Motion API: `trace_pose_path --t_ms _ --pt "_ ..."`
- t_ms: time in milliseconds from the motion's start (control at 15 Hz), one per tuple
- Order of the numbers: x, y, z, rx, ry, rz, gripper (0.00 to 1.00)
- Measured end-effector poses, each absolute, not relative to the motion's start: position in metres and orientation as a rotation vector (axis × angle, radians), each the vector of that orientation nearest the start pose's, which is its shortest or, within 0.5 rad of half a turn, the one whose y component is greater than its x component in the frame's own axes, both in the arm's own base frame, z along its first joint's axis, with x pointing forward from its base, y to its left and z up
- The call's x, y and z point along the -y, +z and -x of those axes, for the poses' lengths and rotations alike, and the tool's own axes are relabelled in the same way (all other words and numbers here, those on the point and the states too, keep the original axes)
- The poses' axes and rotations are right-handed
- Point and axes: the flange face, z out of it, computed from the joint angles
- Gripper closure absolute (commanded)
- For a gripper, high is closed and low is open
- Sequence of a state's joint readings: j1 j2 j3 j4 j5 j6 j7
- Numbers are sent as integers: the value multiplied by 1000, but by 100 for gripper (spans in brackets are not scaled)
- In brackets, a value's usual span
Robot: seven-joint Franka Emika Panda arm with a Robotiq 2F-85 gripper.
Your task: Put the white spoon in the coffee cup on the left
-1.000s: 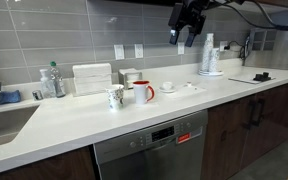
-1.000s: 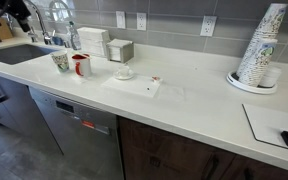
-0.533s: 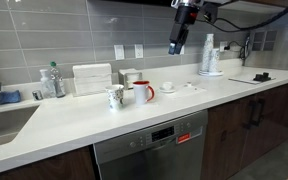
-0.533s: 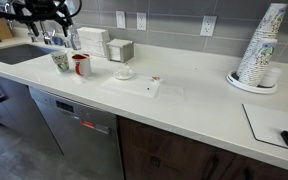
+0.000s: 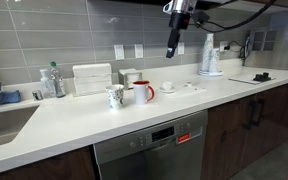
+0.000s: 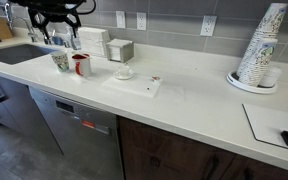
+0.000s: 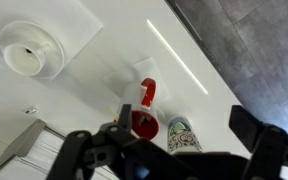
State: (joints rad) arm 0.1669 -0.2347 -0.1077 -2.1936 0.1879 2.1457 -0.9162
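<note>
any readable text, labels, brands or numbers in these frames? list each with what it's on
None legible in any view.
dishwasher display: faint pale marks, too small to read.
coffee cup: dark print, blurred; cannot tell if it is lettering.
bottle by the sink: any label too small to read.
stack of paper cups: dark marks, unreadable.

In 1 sec the gripper [image 5: 170, 50] has slid sideways, high over the worktop [image 5: 134, 125], toward the paper cup stack [image 5: 208, 55] & nearer the coffee cup [image 5: 115, 97]. In an exterior view the gripper [image 6: 56, 18] was off to one side before; it's now about above the cup & red mug [image 6: 80, 65].
</note>
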Motion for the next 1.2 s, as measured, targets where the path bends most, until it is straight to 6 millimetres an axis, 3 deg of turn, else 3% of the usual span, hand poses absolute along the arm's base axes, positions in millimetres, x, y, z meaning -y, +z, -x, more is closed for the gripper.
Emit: trace_pose_path --t_ms 467,667,1200 --pt "-36 503 -499 1307 -379 2725 0" --pt "-36 499 -504 1414 -408 2633 0" --pt "-5 445 -551 1613 -600 2388 0"
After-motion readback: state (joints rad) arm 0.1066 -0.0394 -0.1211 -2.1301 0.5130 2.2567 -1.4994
